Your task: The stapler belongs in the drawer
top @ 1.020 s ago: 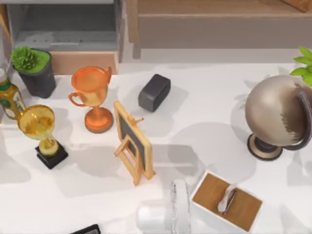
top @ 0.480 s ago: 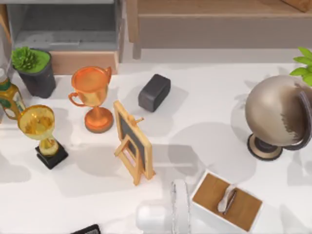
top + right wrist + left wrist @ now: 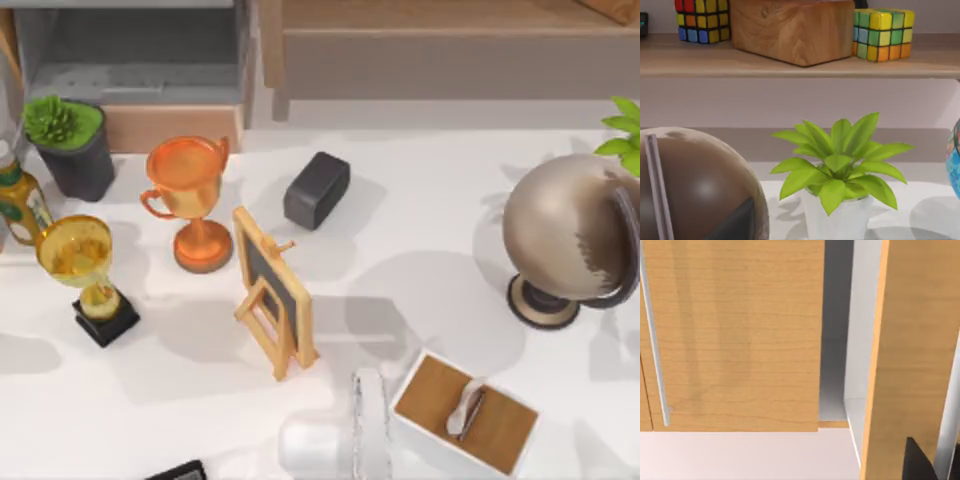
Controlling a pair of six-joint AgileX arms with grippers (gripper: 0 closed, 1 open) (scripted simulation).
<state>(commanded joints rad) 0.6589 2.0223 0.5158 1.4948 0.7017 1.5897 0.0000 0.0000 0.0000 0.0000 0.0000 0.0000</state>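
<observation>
The stapler point(image 3: 176, 470), slim and black, lies at the table's front edge left of centre, cut off by the picture's lower border. The drawer point(image 3: 170, 126) stands pulled out at the back left, its grey inside showing behind the tan front panel. A dark part of my left gripper point(image 3: 916, 465) juts in at the edge of the left wrist view, facing wooden cabinet panels. In the right wrist view a dark wedge of my right gripper point(image 3: 735, 224) sits before the globe point(image 3: 695, 185).
Between stapler and drawer stand a yellow trophy point(image 3: 85, 265), an orange trophy point(image 3: 190, 200), a potted plant point(image 3: 70, 145) and a small easel board point(image 3: 272, 295). A dark-grey block point(image 3: 316, 190), a tissue box point(image 3: 465, 410) and the globe point(image 3: 570, 240) lie farther right. A long shelf point(image 3: 450, 55) runs along the back.
No object on the table has moved. A shadow at the table's left edge has shrunk toward the left.
</observation>
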